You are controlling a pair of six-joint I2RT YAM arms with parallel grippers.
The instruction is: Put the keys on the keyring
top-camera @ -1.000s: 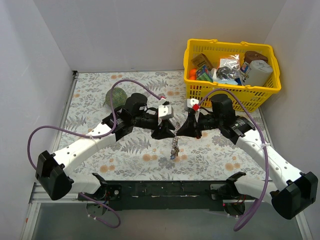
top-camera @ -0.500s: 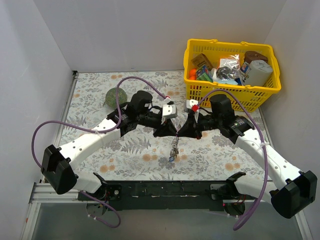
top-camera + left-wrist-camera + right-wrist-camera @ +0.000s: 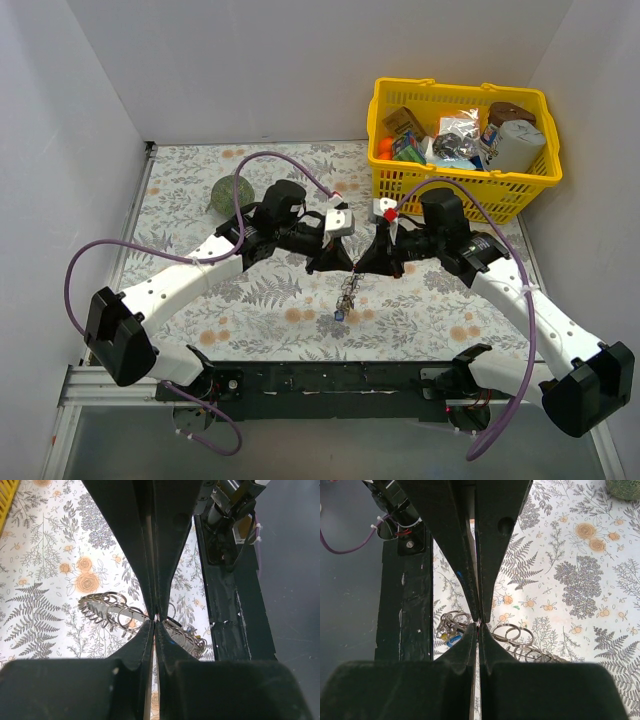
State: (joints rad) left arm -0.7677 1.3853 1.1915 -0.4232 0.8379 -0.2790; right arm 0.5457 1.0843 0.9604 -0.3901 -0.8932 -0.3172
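My left gripper (image 3: pixel 346 266) and right gripper (image 3: pixel 363 266) meet tip to tip above the middle of the floral mat. Both are shut on the keyring (image 3: pixel 355 270), of which only a thin metal edge shows between the fingertips. A chain of small split rings (image 3: pixel 348 291) hangs from it down to the keys (image 3: pixel 340 314), one with a blue head. In the left wrist view my left gripper (image 3: pixel 156 620) pinches the ring, with the split rings (image 3: pixel 107 609) behind. In the right wrist view my right gripper (image 3: pixel 478 625) does the same, with blue and yellow key heads (image 3: pixel 448 639) at the left.
A green ball (image 3: pixel 230 190) lies on the mat at the back left, behind the left arm. A yellow basket (image 3: pixel 455 182) full of packets and tins stands at the back right. The black base rail (image 3: pixel 330 378) runs along the mat's near edge.
My left gripper has closed on the ring beside the right gripper. The left arm has shifted, uncovering more of the green ball. The hanging chain now tilts slightly.
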